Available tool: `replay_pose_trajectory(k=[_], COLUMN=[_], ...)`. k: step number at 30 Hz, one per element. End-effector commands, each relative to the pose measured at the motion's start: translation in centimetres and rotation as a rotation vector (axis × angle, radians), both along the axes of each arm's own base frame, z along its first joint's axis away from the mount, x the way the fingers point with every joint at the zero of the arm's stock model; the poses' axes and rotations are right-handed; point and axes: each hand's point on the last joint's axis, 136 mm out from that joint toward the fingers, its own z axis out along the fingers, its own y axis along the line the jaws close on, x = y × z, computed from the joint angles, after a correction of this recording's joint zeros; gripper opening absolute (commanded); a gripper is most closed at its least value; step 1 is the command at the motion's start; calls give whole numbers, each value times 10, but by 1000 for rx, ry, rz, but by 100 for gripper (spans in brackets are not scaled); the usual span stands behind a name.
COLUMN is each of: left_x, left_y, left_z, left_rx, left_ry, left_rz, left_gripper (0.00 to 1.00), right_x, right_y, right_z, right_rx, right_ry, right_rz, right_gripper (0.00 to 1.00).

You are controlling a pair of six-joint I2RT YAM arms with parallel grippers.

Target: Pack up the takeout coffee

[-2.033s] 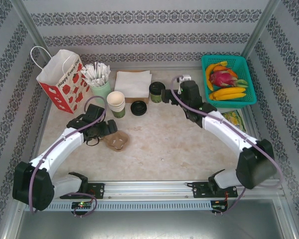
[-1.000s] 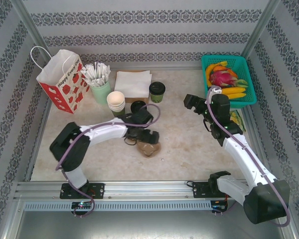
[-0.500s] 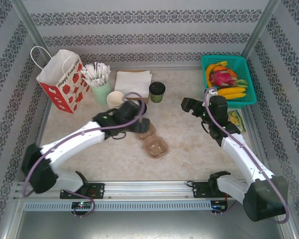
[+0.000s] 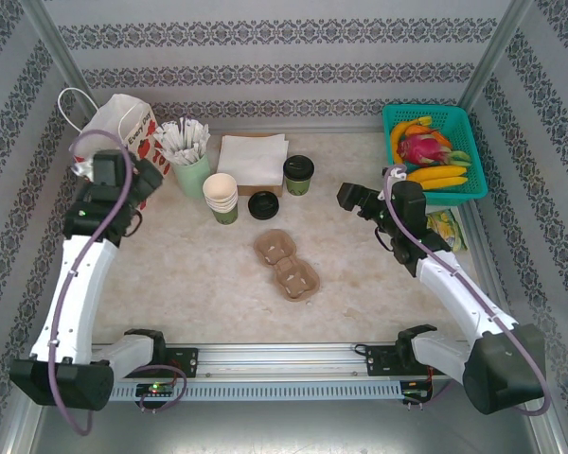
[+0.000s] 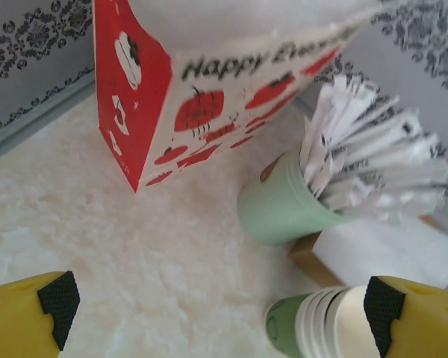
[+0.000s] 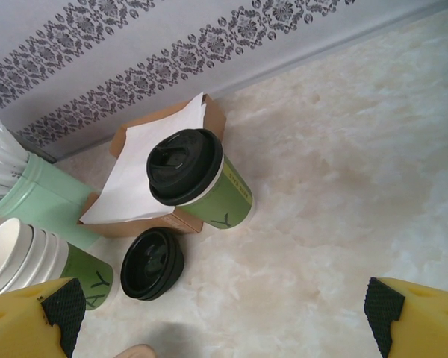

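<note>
Coffee cup [image 4: 298, 175], olive green w/ black lid on: upright near back of table [image 4: 379, 284], right up against front-right corner of brown box holding white napkins [image 4: 253, 156]. Not gripped by either arm.

Loose black lid [image 4: 263, 204]: flat on table just in front of box, near coffee cup, apart from it. Stack of lidless cups [image 4: 221, 197] to left of that lid. Pale green cup of white sticks [image 4: 191, 170] behind stack, beside red-and-white paper bag [image 4: 114, 132] at back left. Brown 2-slot cup tray [image 4: 286, 264]: mid-table, slots vacant, well in front of coffee cup.

Left gripper [image 4: 144, 180]: at far left, close to paper bag, fingers wide apart, nothing btwn them. Left wrist view: bag, stick cup and top of cup stack ahead of fingers.

Right gripper [image 4: 346, 196]: to right of coffee cup, apart from it, pointed toward it, fingers spread wide, nothing held. Right wrist view: coffee cup [image 6: 201, 183] ahead, left of centre.

Teal basket [image 4: 426, 110] w/ bananas and pink fruit: back right corner.
</note>
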Motion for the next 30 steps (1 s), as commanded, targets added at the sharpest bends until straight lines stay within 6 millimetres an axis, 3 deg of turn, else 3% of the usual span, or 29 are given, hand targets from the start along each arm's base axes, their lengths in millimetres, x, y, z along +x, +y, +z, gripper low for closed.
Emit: replay_pose_trajectory(k=[1, 5, 8, 13, 19, 23, 30], left_x=[13, 31, 40, 57, 67, 77, 81], left_y=[6, 52, 80, 106, 125, 124, 136], left_z=[-9, -21, -15, -10, -35, -53, -58], left_rx=[-174, -285, -236, -238, -282, -346, -286], left_ry=[46, 77, 82, 55, 137, 171, 175], left_rz=[-7, 134, 222, 292, 411, 443, 459], left_gripper=[100, 100, 100, 100, 100, 99, 88], right_x=[5, 0, -4, -10, -17, -20, -23], right_y=[10, 16, 14, 5, -4, -6, -9], right_z=[21, 26, 28, 28, 30, 33, 34], right_rx=[24, 13, 7, -10, -40, -44, -44], right_ry=[-54, -69, -76, -93, -107, -124, -125], right_rz=[23, 47, 40, -2, -40, -43, -54], right_gripper=[98, 98, 98, 98, 98, 98, 98])
